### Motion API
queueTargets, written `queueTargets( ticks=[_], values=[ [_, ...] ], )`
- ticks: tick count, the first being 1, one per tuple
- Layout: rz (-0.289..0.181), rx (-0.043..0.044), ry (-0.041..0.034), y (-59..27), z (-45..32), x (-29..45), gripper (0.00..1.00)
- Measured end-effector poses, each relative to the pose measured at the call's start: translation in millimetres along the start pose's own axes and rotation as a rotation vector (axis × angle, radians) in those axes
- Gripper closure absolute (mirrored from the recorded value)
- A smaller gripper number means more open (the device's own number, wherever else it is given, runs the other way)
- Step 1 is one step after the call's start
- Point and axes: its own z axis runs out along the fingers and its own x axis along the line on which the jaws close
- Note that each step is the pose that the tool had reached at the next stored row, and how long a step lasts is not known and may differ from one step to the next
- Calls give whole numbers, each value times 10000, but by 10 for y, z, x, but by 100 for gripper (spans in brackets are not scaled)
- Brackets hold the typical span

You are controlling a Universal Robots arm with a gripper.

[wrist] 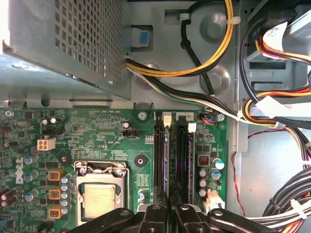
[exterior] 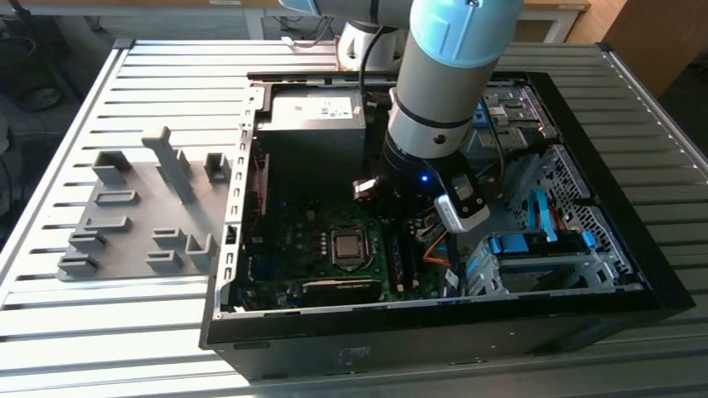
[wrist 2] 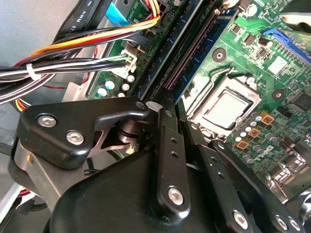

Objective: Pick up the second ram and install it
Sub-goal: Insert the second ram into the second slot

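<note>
Ram, the second ram, stands in its slot beside the chip socket, pinched in my closed gripper by its thin, stiff, easily cracked top edge.

Glossy black plastic pincer

Bright light falls across the slatted table in the exterior view, with washed-out glare along its near edge, while the inside of the computer case beneath the arm lies in deep shadow. In the second wrist view the gripper close to the lens is dark and slightly soft, and the motherboard beyond it is evenly lit and crisp. In the first wrist view, glare whitens one corner beside the perforated metal cage.
</note>
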Motion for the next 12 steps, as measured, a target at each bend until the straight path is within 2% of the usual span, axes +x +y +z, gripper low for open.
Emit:
queueTargets(
  ticks=[8,12],
  values=[
    [1,2,1,0,10,-2,86],
    [1,0,1,0,-24,-1,86]
  ],
)
